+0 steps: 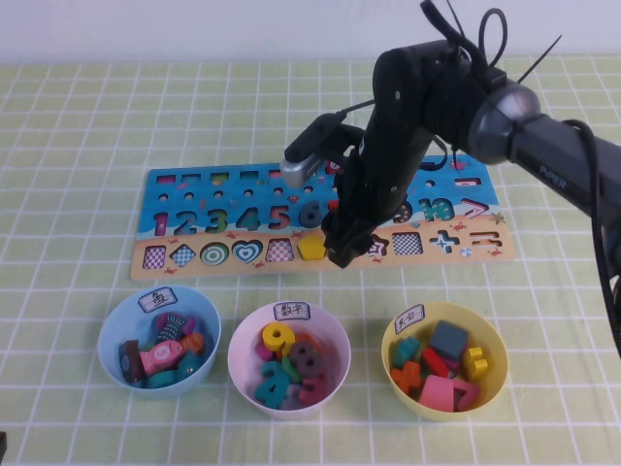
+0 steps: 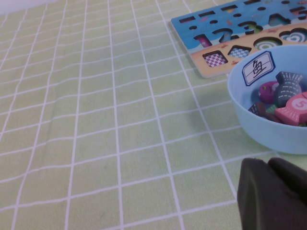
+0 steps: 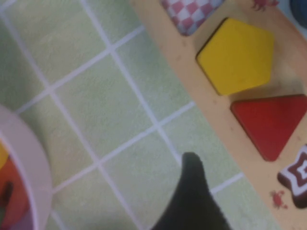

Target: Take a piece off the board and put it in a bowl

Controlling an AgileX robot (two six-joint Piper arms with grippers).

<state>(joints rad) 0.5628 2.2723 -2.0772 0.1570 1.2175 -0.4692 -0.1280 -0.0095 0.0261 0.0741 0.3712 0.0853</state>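
The red triangle piece [image 3: 269,122] lies flat in its slot on the tan strip of the board [image 1: 194,199], next to the yellow pentagon [image 3: 237,53]. My right gripper [image 1: 340,254] hangs low over the board's front edge and is open. One of its fingers [image 3: 193,191] is over the mat just off the board edge, short of the triangle, and the other is out of view. In the high view the arm hides the triangle. The yellow bowl [image 1: 389,342] stands at the front right with several pieces inside. My left gripper [image 2: 268,165] is shut and empty beside the pale blue bowl [image 2: 259,127].
The pale blue bowl [image 1: 112,335] and the white-pink bowl [image 1: 241,340] stand in front of the board, each with several pieces. Green checked mat lies all around. The pink bowl's rim [image 3: 29,158] is close to my right gripper.
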